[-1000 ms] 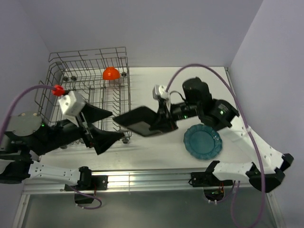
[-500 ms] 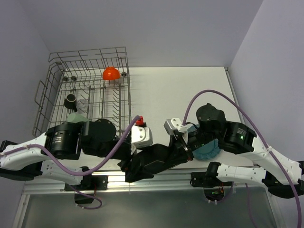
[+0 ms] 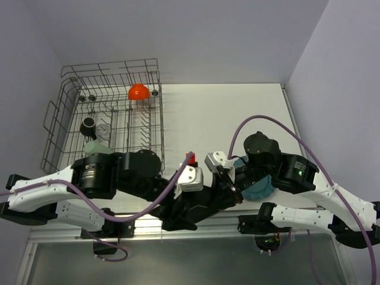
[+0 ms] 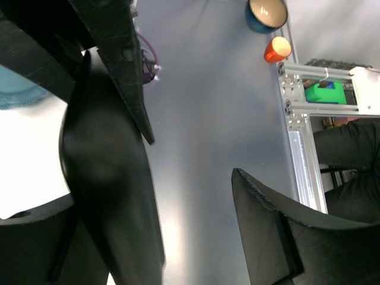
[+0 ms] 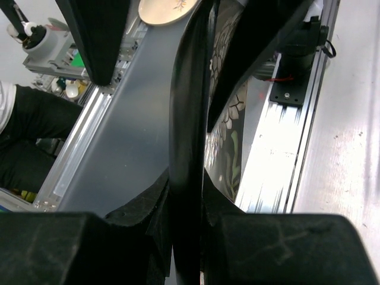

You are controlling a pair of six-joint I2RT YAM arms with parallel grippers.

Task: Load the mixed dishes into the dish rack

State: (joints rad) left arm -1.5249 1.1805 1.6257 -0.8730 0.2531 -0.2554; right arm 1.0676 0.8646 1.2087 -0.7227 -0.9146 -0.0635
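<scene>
I am the right gripper (image 5: 185,205), and my two fingers are clamped on the rim of the black square flowered plate (image 5: 228,148). I hold it on edge, so my wrist camera looks straight along its thin side. In the top view the plate (image 3: 193,209) hangs at about 6 o'clock on the table, over the near edge and between the two arms.

The left gripper (image 4: 160,237) has its fingers well apart, one on each side of the plate (image 4: 101,166). I cannot tell whether either pad touches it.

The dish rack (image 3: 62,113) sits at 10 o'clock. It already holds the orange bowl (image 3: 139,91) in its far right corner, and the small dark mug (image 3: 88,125), small clear glass (image 3: 104,129) and pale green cup (image 3: 95,146) along its left side. The teal round scalloped plate (image 3: 259,189) lies at 4 o'clock, half hidden under my arm.

I judge the plate to be stiff, glazed and slippery. It looks heavy enough to swing if pinched at one corner, and it would chip against the wire tines. The best hold is deep over the rim at mid-side, with the pads flat on both faces. The left fingers should close firmly before I let go.
</scene>
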